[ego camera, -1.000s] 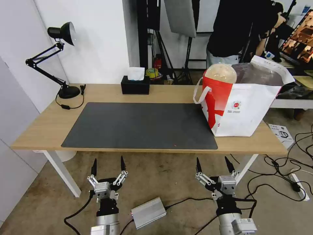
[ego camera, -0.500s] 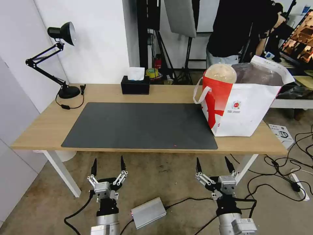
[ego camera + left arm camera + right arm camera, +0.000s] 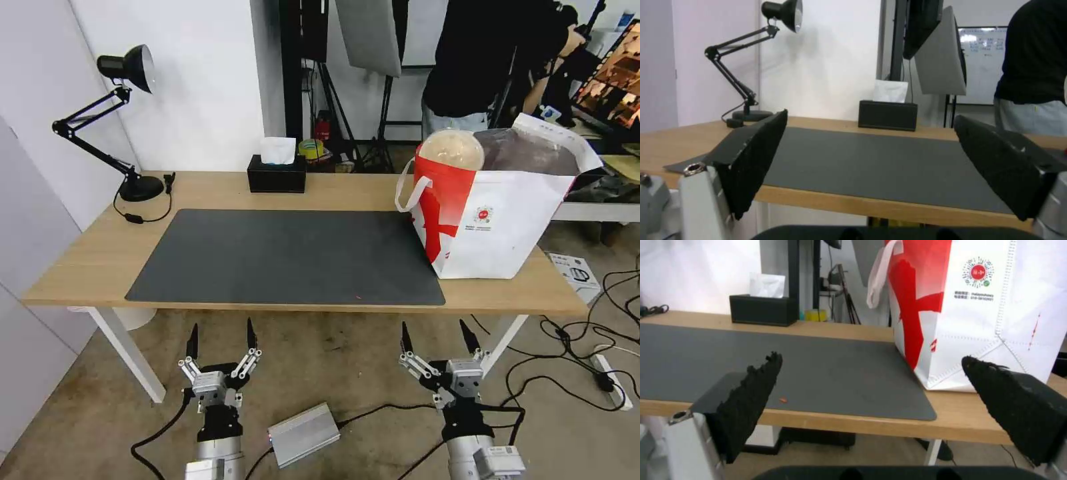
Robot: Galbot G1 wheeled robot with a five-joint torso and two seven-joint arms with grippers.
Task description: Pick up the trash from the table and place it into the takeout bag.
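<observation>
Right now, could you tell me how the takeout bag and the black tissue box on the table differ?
The takeout bag is large, white and red, standing at the table's right end with a beige domed lid showing at its open top. The tissue box is small, black and low, at the far edge, with white tissue sticking up. Both stand upright.

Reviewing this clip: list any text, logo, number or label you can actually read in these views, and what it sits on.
None can be read outright.
Takeout bag: round red and green logo with two tiny lines of print beneath it, too small to read.
Whiteboard behind the table: blue handwriting, too blurred to read.
Box on the floor: printed label, too small to read.
Black tissue box: no text visible.
</observation>
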